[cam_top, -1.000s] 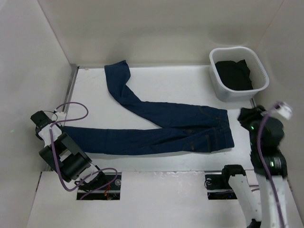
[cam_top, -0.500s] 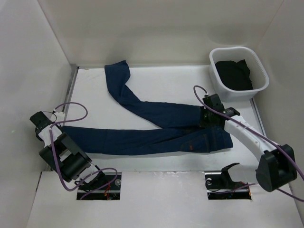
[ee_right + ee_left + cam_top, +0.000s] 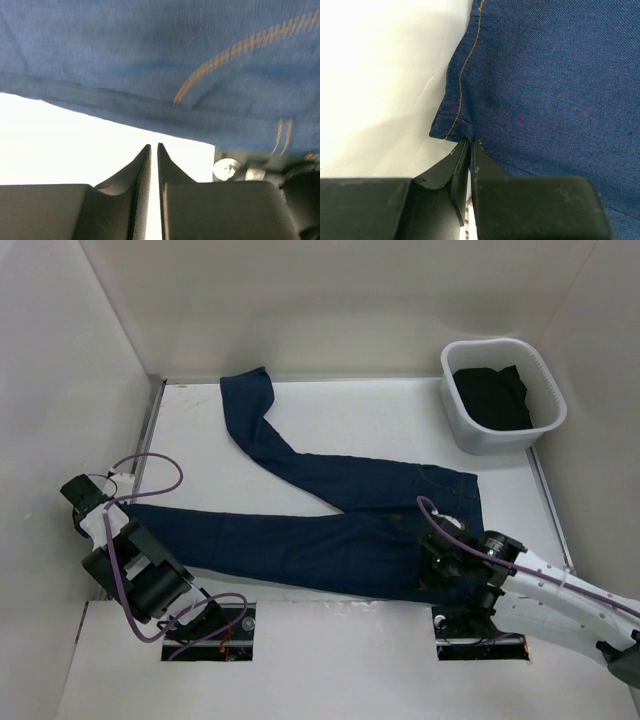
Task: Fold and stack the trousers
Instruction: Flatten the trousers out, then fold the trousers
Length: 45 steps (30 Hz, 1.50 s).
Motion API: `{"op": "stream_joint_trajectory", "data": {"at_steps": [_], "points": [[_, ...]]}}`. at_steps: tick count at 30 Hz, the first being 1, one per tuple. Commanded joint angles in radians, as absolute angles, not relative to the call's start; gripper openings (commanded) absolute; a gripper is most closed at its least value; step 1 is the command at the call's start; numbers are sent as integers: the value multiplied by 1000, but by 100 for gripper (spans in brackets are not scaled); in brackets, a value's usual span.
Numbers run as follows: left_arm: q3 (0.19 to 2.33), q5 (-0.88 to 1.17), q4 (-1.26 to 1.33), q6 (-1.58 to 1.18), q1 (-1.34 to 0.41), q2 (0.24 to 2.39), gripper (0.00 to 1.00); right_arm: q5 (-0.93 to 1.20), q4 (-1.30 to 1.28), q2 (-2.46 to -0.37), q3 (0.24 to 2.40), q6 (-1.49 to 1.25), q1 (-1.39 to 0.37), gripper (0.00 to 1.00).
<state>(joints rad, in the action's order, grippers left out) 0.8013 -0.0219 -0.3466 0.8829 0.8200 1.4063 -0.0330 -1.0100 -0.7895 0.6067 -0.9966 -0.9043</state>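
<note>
White basket (image 3: 495,438) beyond trousers (image 3: 300,540)

Navy trousers (image 3: 330,540) with tan stitching (image 3: 460,85); white basket (image 3: 500,443).

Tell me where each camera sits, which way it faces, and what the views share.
Top external: above and behind the bases, looking down on the table, the trousers and the white basket; both arms show.
Left wrist: on the left arm, facing a stitched trouser hem; the closed fingers of the left gripper show.
Right wrist: on the right arm, facing blurred denim; the fingers of the right gripper show.
Shared: all see the trousers.
</note>
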Motion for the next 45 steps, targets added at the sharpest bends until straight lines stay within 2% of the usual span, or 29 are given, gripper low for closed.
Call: {"op": "stream_joint_trajectory", "data": {"at_steps": [1,3,4,7,11,13,14,15,21,25,28,31,34,41,45], "points": [[842,11,-307,877,831,1401,2,-118,-1149,-736,644,-1184,-987,14],[835,11,-310,879,834,1394,2,-216,-1170,-747,702,-1171,-989,15],[828,14,-311,884,837,1388,2,-268,-1169,-770,747,-1149,-964,18],[810,24,-318,899,843,1364,2,-402,-1085,-891,860,-1015,-819,24],[796,31,-325,902,843,1336,5,-410,-794,-1057,884,-829,-595,25],[795,31,-339,905,844,1324,8,-388,-665,-1147,873,-790,-515,32],[796,31,-348,907,848,1319,10,-376,-617,-1198,868,-784,-486,32],[799,31,-354,907,852,1316,14,-362,-580,-1250,870,-776,-454,32],[928,47,-435,873,872,1267,57,-353,-514,-1547,998,-686,-390,30],[1124,164,-598,784,822,1282,64,-331,-502,-1673,1087,-658,-351,30],[1212,225,-675,733,632,1325,66,-284,-499,-1764,1173,-621,-303,28],[1287,152,-625,626,393,1441,67,-258,-506,-1833,1277,-568,-268,26],[1467,144,-563,478,256,1659,65,-256,-518,-1882,1367,-529,-260,26],[1997,80,-526,158,119,2202,61,-291,-468,-1775,1372,-358,-323,25],[2175,17,-506,86,93,2400,62,-365,-472,-1633,1289,-319,-387,28]]}}
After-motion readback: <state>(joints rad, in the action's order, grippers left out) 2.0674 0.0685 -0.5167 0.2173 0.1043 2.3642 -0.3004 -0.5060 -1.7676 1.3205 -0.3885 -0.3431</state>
